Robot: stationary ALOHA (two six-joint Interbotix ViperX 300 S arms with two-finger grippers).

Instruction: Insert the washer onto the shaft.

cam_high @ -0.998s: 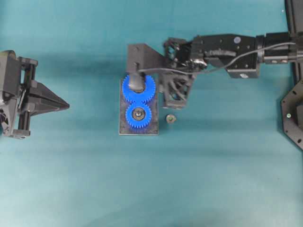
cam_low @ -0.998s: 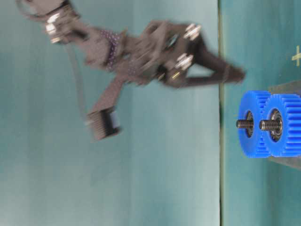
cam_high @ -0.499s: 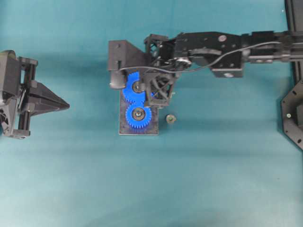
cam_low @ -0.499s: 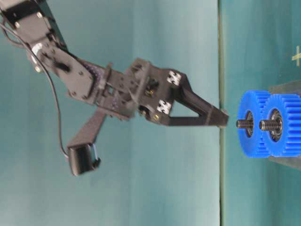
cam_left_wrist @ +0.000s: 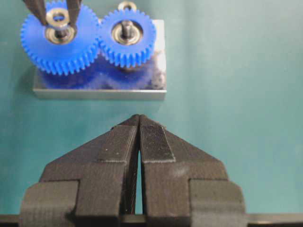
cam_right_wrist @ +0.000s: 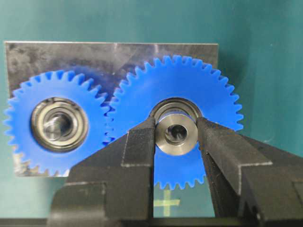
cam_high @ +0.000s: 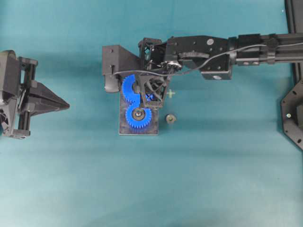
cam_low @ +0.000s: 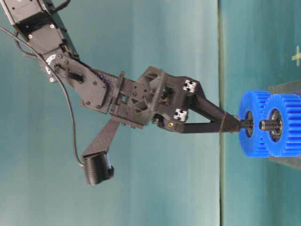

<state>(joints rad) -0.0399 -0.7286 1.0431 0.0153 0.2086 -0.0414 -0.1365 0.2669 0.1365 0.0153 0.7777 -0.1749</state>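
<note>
Washer point(cam_right_wrist: 176, 134) in right claw point(cam_right_wrist: 175, 137) over larger gear's point(cam_right_wrist: 189, 80) shaft point(cam_low: 246, 124)

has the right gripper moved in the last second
Yes. In the table-level view the right gripper has come down to the shaft of the larger blue gear, with the washer held between its fingers.

**Blue gears on grey plate, teal all around**

Two bright blue gears point(cam_right_wrist: 173, 137) sit on a dull grey metal plate point(cam_right_wrist: 94, 54), each with a silver bearing ring at its centre. The washer point(cam_right_wrist: 176, 134) is shiny silver, held between matte black fingers point(cam_right_wrist: 139, 142) of the right tool point(cam_right_wrist: 176, 137). The desk point(cam_high: 142, 189) around the plate is plain teal, with a pale yellow cross mark point(cam_high: 171, 93) just beside the plate. The left tool point(cam_left_wrist: 138, 142) is black, finely ribbed.
</note>
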